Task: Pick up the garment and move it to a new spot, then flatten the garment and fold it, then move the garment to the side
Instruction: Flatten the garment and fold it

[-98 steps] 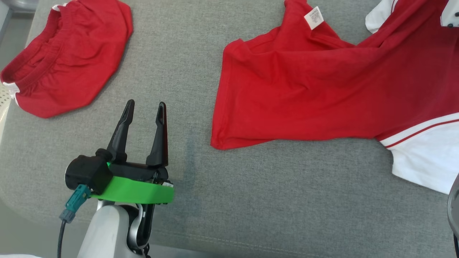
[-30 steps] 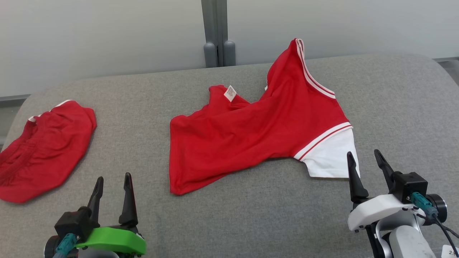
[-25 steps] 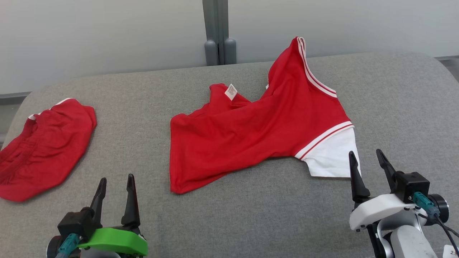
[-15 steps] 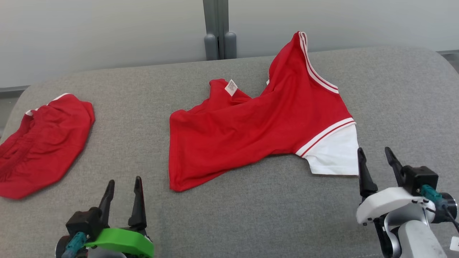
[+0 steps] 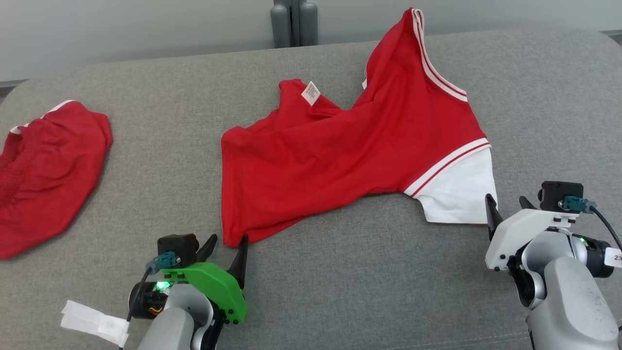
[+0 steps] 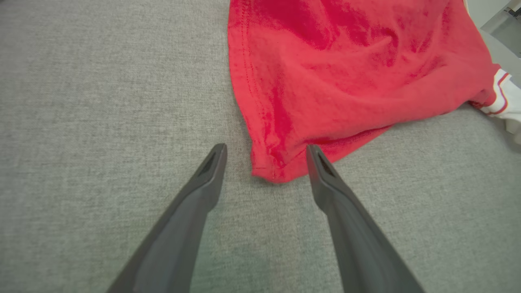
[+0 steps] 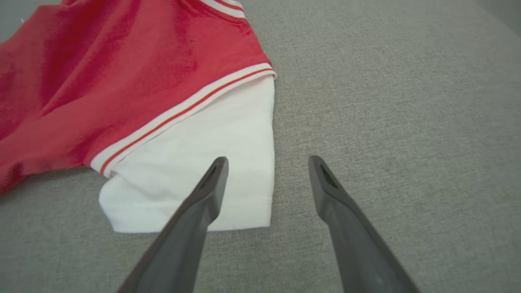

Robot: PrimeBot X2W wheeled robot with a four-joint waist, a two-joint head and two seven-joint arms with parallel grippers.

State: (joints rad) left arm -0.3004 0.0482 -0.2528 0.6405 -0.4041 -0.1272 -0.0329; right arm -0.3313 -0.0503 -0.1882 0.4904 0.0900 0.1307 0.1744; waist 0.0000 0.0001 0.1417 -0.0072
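On the grey cushion (image 5: 340, 291) the red garment (image 5: 340, 155) lies crumpled and twisted across the middle. Its white sleeve (image 5: 461, 192) points toward the robot's right, and its label (image 5: 311, 92) is turned up near the far edge. Its folds and outline match those of half a second ago. The whole head view has shifted downward since then, so less of the wall behind shows; that is the camera's move, not the cloth's.

Both arms have come forward. The left gripper (image 5: 228, 239), earlier well short of the cloth and off to its left, now sits at the garment's near hem corner (image 6: 272, 173). In the left wrist view that corner lies between the two spread fingers, though whether they touch it cannot be told. The right gripper (image 5: 505, 199), jaws likewise apart and holding nothing, has drawn up to the sleeve's outer edge. In the right wrist view one finger (image 7: 203, 195) crosses the white cloth while the other stands over bare cushion.

Red shorts (image 5: 48, 165) lie well apart at the left edge.
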